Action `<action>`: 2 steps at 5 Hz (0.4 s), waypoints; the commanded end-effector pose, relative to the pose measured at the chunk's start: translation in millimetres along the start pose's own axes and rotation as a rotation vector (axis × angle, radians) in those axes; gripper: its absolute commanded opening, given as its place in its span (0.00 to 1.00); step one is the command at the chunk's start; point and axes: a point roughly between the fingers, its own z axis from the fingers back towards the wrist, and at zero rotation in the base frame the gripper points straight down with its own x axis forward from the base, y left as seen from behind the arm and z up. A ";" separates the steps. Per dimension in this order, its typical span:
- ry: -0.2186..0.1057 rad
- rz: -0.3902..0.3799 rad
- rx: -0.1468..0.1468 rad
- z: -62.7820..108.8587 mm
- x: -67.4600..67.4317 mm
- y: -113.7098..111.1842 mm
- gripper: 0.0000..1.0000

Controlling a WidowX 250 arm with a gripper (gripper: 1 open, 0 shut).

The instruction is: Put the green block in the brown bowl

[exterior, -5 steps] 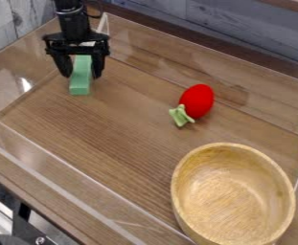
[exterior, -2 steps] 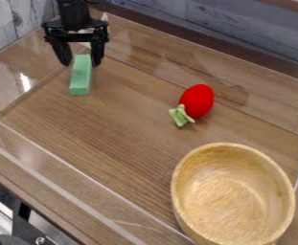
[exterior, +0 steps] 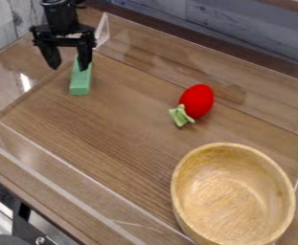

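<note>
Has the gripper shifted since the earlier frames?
Yes: against the green block, the gripper has moved toward the left of the picture.

Our arm [exterior: 60, 13] is at the top left of the view, coming down from the frame's top edge. Tool [exterior: 64, 54] points down, low over the tabletop [exterior: 126, 124], fingers spread open.

Matt green block [exterior: 80, 80], smooth grained-wood bowl [exterior: 233, 194], matt red toy [exterior: 197, 98], wooden tabletop [exterior: 126, 139]
</note>
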 end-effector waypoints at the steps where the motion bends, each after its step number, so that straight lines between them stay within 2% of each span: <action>1: -0.058 -0.075 0.016 31.2 9.4 1.6 1.00; 2: -0.052 -0.137 0.012 39.3 7.4 -2.0 1.00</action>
